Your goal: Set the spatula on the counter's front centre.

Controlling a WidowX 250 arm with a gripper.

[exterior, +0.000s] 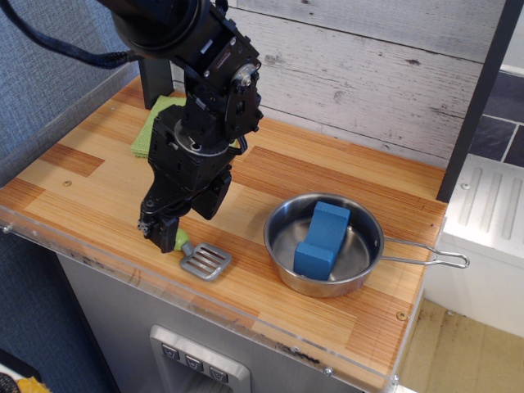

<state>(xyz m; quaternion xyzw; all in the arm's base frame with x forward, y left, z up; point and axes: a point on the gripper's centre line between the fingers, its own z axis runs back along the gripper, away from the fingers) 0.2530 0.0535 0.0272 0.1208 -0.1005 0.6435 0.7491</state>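
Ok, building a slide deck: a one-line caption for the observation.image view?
Gripper holds the spatula low at the counter's front edge, left of the pan.

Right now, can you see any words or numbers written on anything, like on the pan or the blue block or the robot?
No words, numbers, labels or signs can be read anywhere in this picture.
The round steel pan with a wire handle: no writing visible.
The blue foam block inside the pan: plain.
The black robot gripper: no readable marking.
The three small grey buttons below the wooden plank counter: too small to tell.
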